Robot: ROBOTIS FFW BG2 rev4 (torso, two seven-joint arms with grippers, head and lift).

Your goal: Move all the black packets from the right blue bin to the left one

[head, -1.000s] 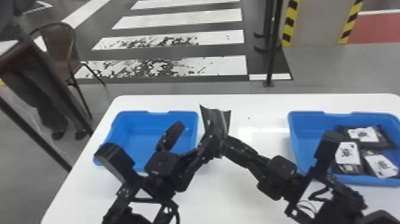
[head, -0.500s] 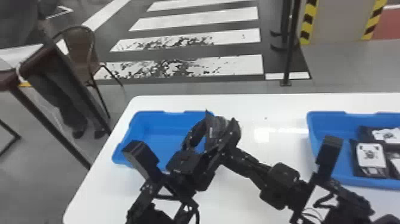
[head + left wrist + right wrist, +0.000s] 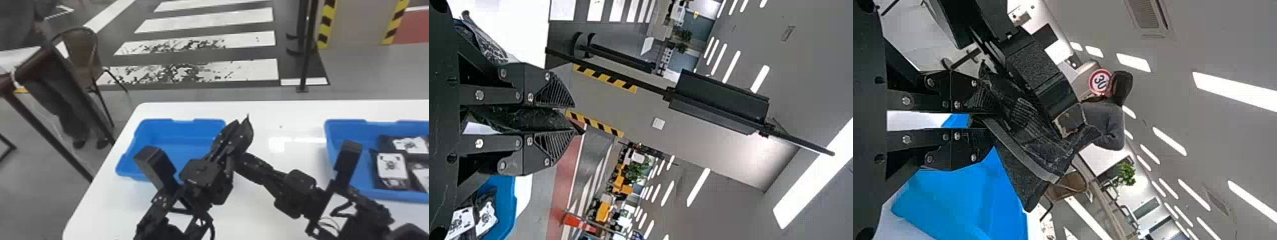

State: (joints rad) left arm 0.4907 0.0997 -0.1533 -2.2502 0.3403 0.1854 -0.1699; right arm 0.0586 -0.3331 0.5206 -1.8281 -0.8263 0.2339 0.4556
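While both arms meet over the table (image 3: 287, 115), a black packet (image 3: 1015, 182) is held up between them, near the right-hand side of the left bin (image 3: 182, 132). The left gripper (image 3: 577, 119) has its fingers nearly together, with dark wrapping pinched in the slim space between. The right gripper (image 3: 993, 121) is also drawn almost closed, apparently gripping an edge of the same packet. How firmly each has it, I cannot tell. More packets (image 3: 392, 166) lie in the right bin (image 3: 346, 127).

This looks like a hand-over, and its main risk is timing. Should the right fingers part before the left have a sound bite, the packet could drop onto the table or catch on the bin's rim. Should the arms draw apart with both gripping, the thin wrapping could stretch, tear or spring free. The grippers are crowded so close that a small twist could knock them together, or snag a loose flap between fingers. Even after a clean release, a packet let go too far right could miss the left bin.
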